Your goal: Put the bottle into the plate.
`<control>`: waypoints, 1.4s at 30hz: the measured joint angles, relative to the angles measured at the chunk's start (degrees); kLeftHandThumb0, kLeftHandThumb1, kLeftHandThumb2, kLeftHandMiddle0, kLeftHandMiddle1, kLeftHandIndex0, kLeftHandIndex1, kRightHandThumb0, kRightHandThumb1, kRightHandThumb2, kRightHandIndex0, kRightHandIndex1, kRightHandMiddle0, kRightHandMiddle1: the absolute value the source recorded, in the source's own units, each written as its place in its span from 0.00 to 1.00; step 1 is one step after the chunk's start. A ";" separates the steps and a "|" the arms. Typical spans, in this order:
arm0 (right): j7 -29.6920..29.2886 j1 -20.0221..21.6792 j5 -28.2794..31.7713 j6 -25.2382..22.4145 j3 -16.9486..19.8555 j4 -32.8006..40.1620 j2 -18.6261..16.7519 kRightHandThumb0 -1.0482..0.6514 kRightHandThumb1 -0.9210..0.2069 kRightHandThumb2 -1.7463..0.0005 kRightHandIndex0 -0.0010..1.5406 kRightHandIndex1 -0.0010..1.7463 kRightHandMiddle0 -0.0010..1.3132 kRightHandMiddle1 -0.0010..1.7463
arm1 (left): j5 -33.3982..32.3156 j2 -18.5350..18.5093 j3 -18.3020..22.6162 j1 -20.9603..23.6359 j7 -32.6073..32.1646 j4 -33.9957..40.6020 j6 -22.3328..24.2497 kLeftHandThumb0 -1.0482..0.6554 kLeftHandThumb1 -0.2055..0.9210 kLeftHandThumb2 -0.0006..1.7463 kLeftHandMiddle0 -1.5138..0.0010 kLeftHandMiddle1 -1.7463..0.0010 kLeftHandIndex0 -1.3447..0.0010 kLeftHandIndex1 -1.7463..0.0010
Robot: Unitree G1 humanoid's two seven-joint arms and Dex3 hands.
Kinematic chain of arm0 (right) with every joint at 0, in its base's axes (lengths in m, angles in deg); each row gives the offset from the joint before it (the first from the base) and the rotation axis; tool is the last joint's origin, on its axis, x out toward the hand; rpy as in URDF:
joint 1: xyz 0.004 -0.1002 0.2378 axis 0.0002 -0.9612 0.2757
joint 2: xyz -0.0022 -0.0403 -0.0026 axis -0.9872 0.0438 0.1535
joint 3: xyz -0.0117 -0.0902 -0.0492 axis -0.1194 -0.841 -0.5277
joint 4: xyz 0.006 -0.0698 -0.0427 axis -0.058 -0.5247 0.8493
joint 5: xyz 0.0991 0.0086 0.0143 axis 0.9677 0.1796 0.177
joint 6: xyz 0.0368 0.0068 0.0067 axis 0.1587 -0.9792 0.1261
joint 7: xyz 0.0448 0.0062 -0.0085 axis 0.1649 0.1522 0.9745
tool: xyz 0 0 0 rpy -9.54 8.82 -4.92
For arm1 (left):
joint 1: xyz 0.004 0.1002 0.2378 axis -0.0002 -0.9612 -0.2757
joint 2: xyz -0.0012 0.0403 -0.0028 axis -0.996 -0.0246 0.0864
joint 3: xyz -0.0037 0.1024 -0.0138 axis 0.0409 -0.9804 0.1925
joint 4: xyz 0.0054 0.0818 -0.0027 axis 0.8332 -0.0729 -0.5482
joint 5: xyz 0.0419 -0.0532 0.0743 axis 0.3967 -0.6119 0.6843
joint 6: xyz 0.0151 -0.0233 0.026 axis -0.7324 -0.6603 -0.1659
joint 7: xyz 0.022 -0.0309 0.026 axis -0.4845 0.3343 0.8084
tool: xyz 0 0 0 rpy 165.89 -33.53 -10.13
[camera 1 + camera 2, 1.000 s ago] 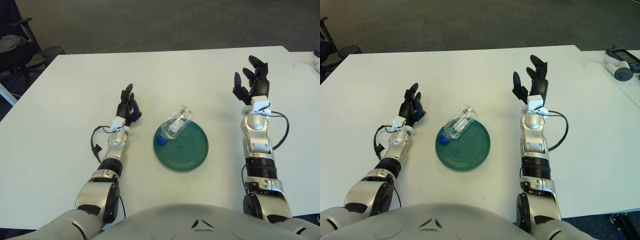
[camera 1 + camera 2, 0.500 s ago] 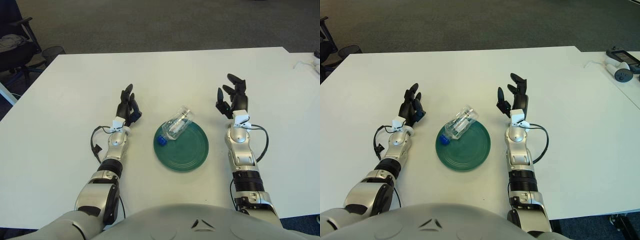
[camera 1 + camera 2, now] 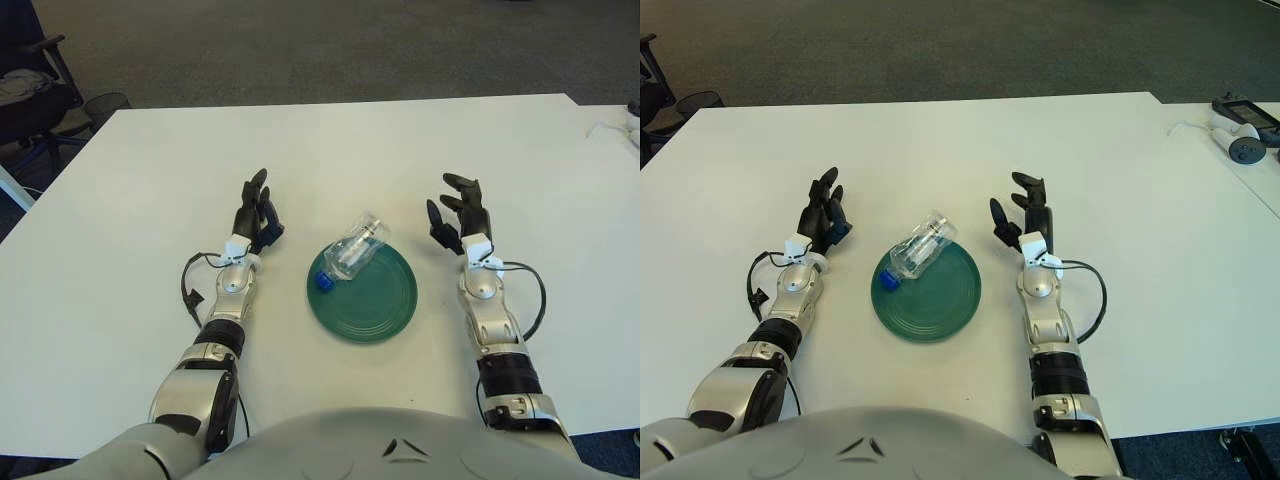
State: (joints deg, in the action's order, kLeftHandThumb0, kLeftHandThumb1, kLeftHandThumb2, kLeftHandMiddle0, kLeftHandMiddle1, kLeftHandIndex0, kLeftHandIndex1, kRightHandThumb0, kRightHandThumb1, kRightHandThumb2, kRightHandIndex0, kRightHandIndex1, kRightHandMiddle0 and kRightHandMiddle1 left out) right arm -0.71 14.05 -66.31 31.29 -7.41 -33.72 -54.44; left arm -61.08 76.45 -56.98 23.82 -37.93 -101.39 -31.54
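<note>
A clear plastic bottle (image 3: 352, 249) with a blue cap lies on its side across the upper left rim of a dark green plate (image 3: 375, 305), base end hanging over the rim toward the table. My right hand (image 3: 455, 215) is open and empty, fingers spread, just right of the plate and bottle. My left hand (image 3: 256, 213) rests open and empty on the table to the left of the plate.
The white table (image 3: 330, 150) carries the plate at its middle front. A dark office chair (image 3: 30, 85) stands off the far left corner. A small device with a cable (image 3: 1238, 135) lies at the far right.
My right hand has moved down and left from the table's right side to just beside the plate, staying open. The bottle, the plate and the left hand have not moved.
</note>
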 measured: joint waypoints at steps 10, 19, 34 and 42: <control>-2.14 -1.20 1.88 14.02 -0.51 -11.68 -1.52 0.25 0.00 0.67 0.16 0.45 0.00 0.55 | -0.07 0.04 -0.03 -0.56 0.02 0.58 0.05 0.13 1.00 0.59 0.83 0.97 1.00 0.70; -2.59 0.36 5.04 17.22 0.84 -15.40 -2.98 0.28 0.02 0.65 0.15 0.45 0.00 0.53 | -0.09 0.04 -0.07 -0.76 0.07 0.86 -0.07 0.13 1.00 0.60 0.83 0.97 1.00 0.70; -1.67 0.82 7.90 18.88 1.49 -16.48 -3.25 0.28 0.03 0.63 0.15 0.45 0.00 0.51 | -0.13 0.09 -0.05 -0.80 0.66 0.93 -0.17 0.13 1.00 0.60 0.83 0.97 1.00 0.70; -1.21 0.78 8.78 18.79 1.68 -16.51 -3.31 0.31 0.07 0.58 0.17 0.46 0.00 0.53 | -0.07 0.09 -0.14 -0.88 0.63 1.10 -0.17 0.13 1.00 0.60 0.83 0.97 1.00 0.70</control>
State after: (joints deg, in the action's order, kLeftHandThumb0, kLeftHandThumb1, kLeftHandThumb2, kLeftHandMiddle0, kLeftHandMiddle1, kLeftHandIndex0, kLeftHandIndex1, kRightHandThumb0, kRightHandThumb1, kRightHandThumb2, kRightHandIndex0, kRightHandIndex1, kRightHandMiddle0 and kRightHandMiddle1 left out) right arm -1.92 14.84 -57.53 50.09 -5.73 -50.23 -57.75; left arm -61.16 76.55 -57.12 22.93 -37.30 -100.30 -31.71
